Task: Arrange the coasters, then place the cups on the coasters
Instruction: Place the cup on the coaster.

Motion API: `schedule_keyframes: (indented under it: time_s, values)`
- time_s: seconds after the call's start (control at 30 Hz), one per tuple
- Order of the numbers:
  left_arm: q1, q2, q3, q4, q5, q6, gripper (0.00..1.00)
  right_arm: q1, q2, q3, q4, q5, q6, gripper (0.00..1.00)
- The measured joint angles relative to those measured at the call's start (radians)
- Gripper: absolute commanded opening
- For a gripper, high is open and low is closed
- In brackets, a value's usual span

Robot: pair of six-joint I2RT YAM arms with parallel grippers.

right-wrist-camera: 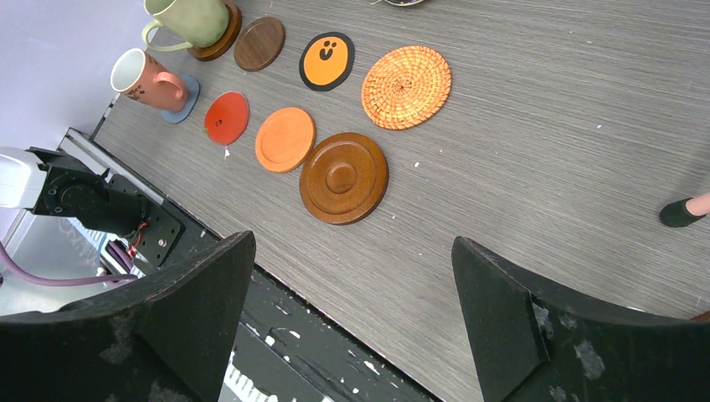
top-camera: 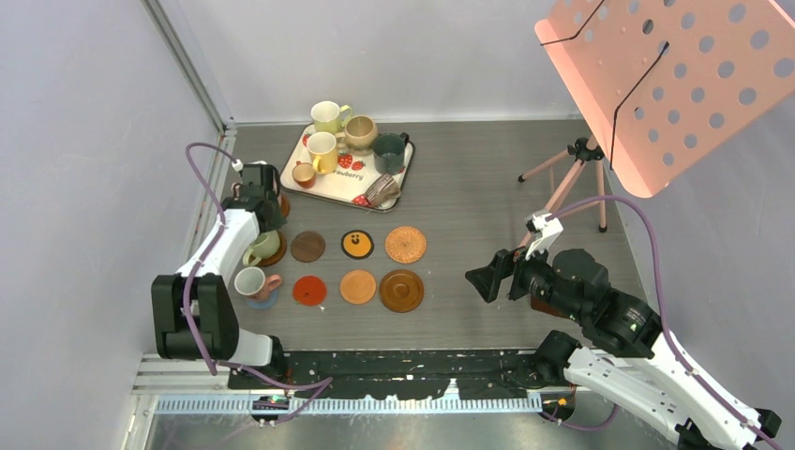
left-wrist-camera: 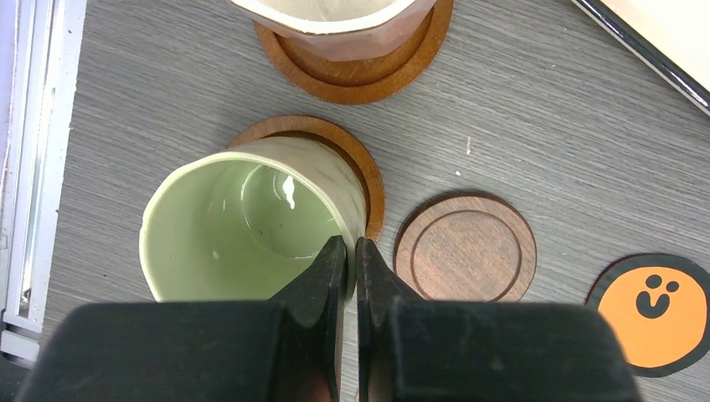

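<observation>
We look down on a grey wood-grain table (top-camera: 469, 187) closed in by pale lavender walls, with a metal rail along its left side and a chipped black strip at the near edge. A pink perforated panel (top-camera: 675, 84) fills the upper right, and a small tripod (top-camera: 572, 164) stands on the table near it. At the far side lies a white tray (top-camera: 330, 190) carrying several cups; it is printed with red strawberries and dark lettering, of which we can read "rawberry". The left gripper (left-wrist-camera: 352, 244) has its fingers pinched shut on the wall of the pale green cup (left-wrist-camera: 251, 218), which sits on a brown rimmed coaster (left-wrist-camera: 374, 184) at the left end of the far row. Right of it come a bare wooden coaster (top-camera: 307, 246), a black coaster (top-camera: 357, 244) with an orange smiling face, and a wicker coaster (top-camera: 405, 244). In the near row, a pink cup (top-camera: 251, 282) stands on a blue-grey coaster (top-camera: 264, 300), its small dark marks unreadable to us, beside red (top-camera: 309, 290), orange (top-camera: 357, 287) and knobbed brown coasters (top-camera: 401, 291). The right gripper (right-wrist-camera: 353, 239) hangs over bare table, fingers spread wide, holding nothing.
</observation>
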Motion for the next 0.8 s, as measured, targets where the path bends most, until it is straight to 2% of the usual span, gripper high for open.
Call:
schedule_keyframes:
  time_s: [0.17,0.4,0.6,0.73,0.8]
  values:
    - [0.0,0.003,0.004,-0.003,0.002,0.002,0.3,0.0,0.0,0.0,0.0,0.002,0.0,0.95]
    - [0.0,-0.008,0.086,-0.051,0.048,0.001,0.42,0.0,0.0,0.0,0.0,0.001,0.001,0.95]
    - [0.0,-0.109,0.168,-0.134,0.114,0.011,0.46,0.0,0.035,0.0,0.014,-0.016,0.022,0.95]
    - [0.0,-0.212,0.227,-0.188,0.197,0.023,0.64,0.0,0.111,0.003,0.054,-0.034,0.042,0.96]
    - [0.0,-0.266,0.235,-0.207,0.26,0.024,0.68,0.0,0.165,0.013,0.085,-0.045,0.051,0.96]
